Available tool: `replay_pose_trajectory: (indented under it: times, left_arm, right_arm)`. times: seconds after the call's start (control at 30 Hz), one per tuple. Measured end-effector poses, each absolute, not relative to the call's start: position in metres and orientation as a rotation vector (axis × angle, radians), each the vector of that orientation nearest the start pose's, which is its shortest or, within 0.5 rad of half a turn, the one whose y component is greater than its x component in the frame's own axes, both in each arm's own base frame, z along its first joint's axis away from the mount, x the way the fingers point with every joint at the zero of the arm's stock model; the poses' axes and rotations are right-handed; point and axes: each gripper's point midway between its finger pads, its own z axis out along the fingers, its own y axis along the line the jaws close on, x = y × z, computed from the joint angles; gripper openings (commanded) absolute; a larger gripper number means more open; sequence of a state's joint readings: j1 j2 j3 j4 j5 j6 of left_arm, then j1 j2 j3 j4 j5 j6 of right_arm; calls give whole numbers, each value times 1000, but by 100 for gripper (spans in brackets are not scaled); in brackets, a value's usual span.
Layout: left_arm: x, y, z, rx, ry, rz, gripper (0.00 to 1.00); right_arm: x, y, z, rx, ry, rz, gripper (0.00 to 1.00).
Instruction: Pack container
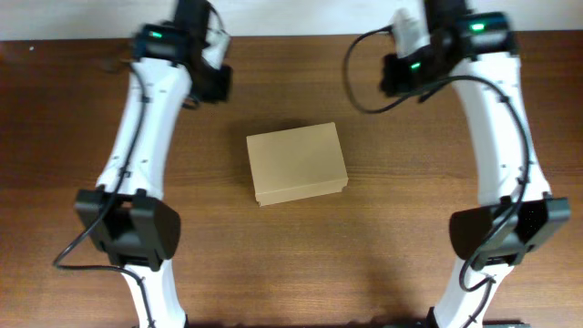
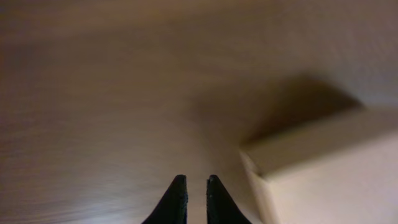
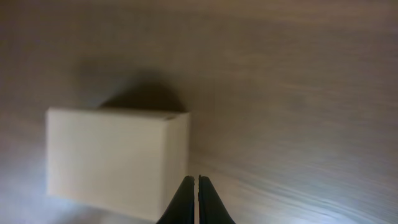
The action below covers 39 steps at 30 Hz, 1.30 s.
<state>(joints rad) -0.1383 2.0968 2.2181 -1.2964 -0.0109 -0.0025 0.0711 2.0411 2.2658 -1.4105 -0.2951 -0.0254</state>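
The container [image 1: 297, 164] is a plain tan cardboard box, lid closed, lying in the middle of the wooden table [image 1: 301, 264]. My left gripper [image 1: 215, 84] hovers at the far left, away from the box. In the left wrist view my left gripper [image 2: 196, 179] has a narrow gap between its black fingers with nothing in it, and the container [image 2: 336, 174] lies to its right. My right gripper [image 1: 401, 75] hangs at the far right. In the right wrist view my right gripper [image 3: 198, 179] is shut and empty, just past the corner of the container [image 3: 112, 155].
Both arm bases [image 1: 127, 228] [image 1: 506, 232] stand at the near corners of the table. Bare wood surrounds the box on all sides. Cables loop near the right arm's upper part [image 1: 355, 73].
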Motion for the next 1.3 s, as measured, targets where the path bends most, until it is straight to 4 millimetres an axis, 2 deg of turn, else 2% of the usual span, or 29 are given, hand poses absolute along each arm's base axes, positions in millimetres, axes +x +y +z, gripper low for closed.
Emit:
replay_pose_trajectory:
  times: [0.03,0.07,0.1,0.13,0.17,0.2,0.33,0.5,1.3]
  left_arm:
    - [484,-53,210,147,2718,1,26]
    - [488,-41,215,109,2700,23,32]
    - [492,-30,218,76,2687,41,47]
    - [494,-21,219,47,2678,57,74]
    - [495,-15,220,33,2673,67,100]
    - [497,-7,220,6,2669,77,100]
    - [501,12,222,-49,2648,102,100]
    - [501,24,223,-80,2645,114,100]
    - [501,26,223,-84,2645,116,100]
  right_arm:
    - [451,72,242,-181,2728,403,5]
    - [451,65,241,-159,2734,394,13]
    - [451,59,240,-138,2740,388,22]
    - [451,55,240,-125,2744,380,33]
    - [451,54,240,-117,2746,378,54]
    - [450,53,239,-115,2747,375,99]
    - [451,53,239,-120,2747,372,99]
    - [451,53,239,-123,2746,371,99]
    - [450,54,241,-134,2743,344,99]
